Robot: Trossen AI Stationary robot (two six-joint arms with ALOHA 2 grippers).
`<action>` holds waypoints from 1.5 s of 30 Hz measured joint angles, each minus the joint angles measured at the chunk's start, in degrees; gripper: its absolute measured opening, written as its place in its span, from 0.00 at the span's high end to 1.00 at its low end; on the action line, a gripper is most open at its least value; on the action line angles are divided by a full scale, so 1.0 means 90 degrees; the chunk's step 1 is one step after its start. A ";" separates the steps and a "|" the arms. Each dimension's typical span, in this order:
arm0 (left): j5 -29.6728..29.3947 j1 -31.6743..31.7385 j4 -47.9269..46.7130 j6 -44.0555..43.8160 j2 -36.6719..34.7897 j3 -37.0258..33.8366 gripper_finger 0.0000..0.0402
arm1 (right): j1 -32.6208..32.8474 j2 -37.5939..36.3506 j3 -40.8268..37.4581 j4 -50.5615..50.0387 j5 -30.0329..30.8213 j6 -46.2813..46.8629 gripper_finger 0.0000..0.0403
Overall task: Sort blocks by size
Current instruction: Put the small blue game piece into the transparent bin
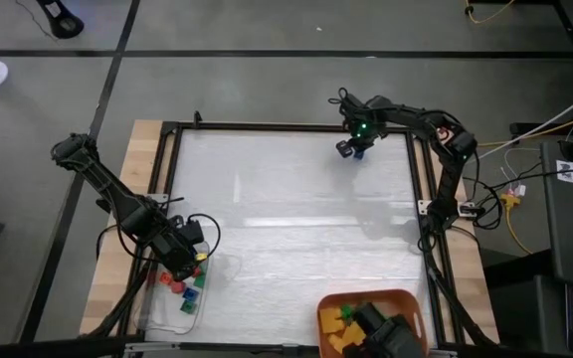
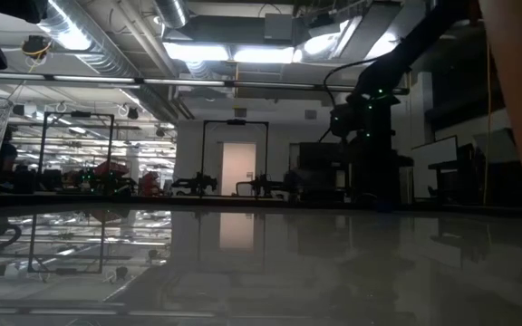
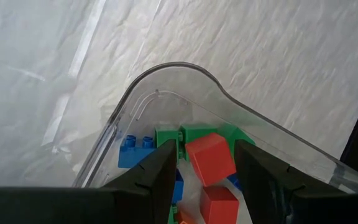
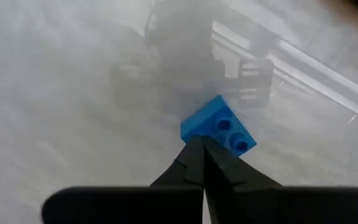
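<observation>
My left gripper [image 1: 181, 261] is open at the table's near left, its fingers held above a clear tray [image 3: 166, 68] of bricks. In the left wrist view they stand on either side of a red cube [image 3: 210, 158], with green [image 3: 166, 138], blue [image 3: 132, 149] and another red brick [image 3: 219, 205] around it. My right gripper [image 1: 350, 147] is shut at the table's far edge. A blue two-stud brick [image 4: 219, 127] shows right beyond its fingertips [image 4: 197, 146], studs toward the camera. My right gripper has its shut fingertips right at the blue brick's near corner [image 4: 194, 134]. I cannot tell whether they touch it, or whether the brick lies on the table or hangs at the tips.
An orange bin [image 1: 406, 298] with yellow and green bricks stands at the near edge, right of the middle. A black frame [image 1: 267, 127] borders the white table sheet. The wide middle of the sheet [image 1: 296, 219] holds nothing. Cables lie off the table's right side.
</observation>
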 joint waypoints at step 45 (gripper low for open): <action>-0.0063 0.1004 0.0907 0.1600 0.0000 0.0000 0.63 | 0.0163 0.0260 0.0260 0.0576 -0.1101 -0.0185 1.00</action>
